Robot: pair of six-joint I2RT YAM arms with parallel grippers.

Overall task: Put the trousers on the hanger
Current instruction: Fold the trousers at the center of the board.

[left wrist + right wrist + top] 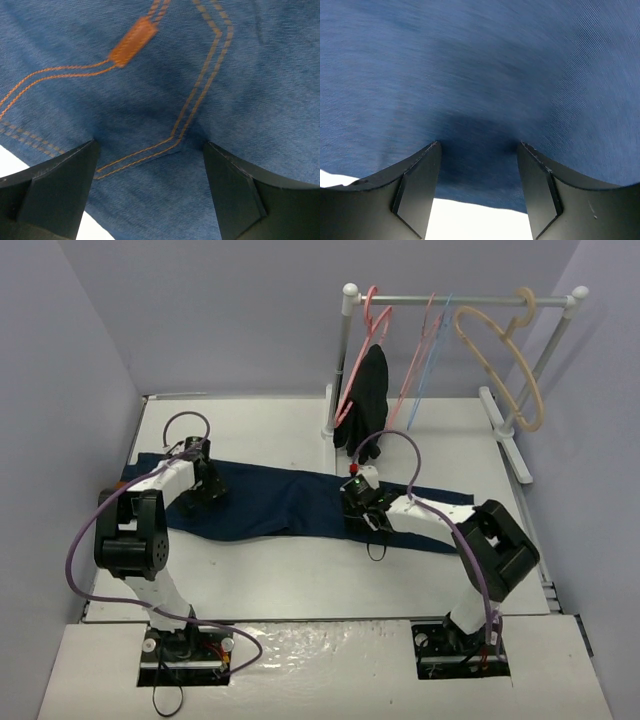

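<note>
Trousers (290,502) lie flat and full length across the table (300,570), waist end at the left and leg ends at the right. The hanger (432,350) hangs on the rail of the rack (460,300) at far right, well apart from the denim and just beside a pink hanger (415,360). Left gripper (150,150) is low over the waist area, jaws spread wide and released, nothing between them; orange stitching and a brown tab (132,42) show below. Right gripper (477,150) is over the mid-leg near the fabric's near edge, jaws likewise apart with flat cloth under them and no fold pinched. Judgement: no grasp is in place and hanging has not begun. Risks: closing on taut, flat denim may catch only the top layer or slip off, so the trousers would sag or unfold on lifting. Unequal grips would let one end drag. At the rack, the blue wire sits so close to the pink one that the wrong one could be hooked or knocked loose.
</note>
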